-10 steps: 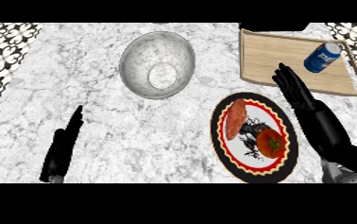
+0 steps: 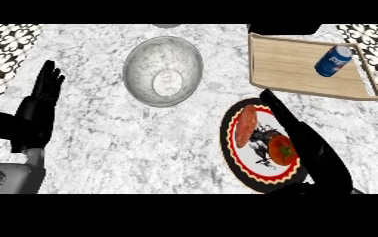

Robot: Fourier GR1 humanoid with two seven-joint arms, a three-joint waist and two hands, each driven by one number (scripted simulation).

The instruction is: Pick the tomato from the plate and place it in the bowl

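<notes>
Marble counter (image 2: pixel 103 156) with a wooden tray (image 2: pixel 295 66), a glass bowl (image 2: pixel 162 71) and a patterned plate (image 2: pixel 238 156).

The right hand (image 2: pixel 310 146) lay over the plate's right edge, fingers straight and open, just beside the tomato (image 2: pixel 283 149) resting on the plate. The left hand (image 2: pixel 37 106) rested open at the left edge. A blue can (image 2: pixel 334 61) stood on the tray.

Red tomato (image 2: pixel 282 149), red-and-black-rimmed plate (image 2: pixel 255 178), grey-veined white counter (image 2: pixel 111 141), blue can (image 2: pixel 334 61)

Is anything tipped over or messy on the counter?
No: the blue can stands upright on the wooden tray. The tomato sits on the plate, and the bowl stands upright.
</notes>
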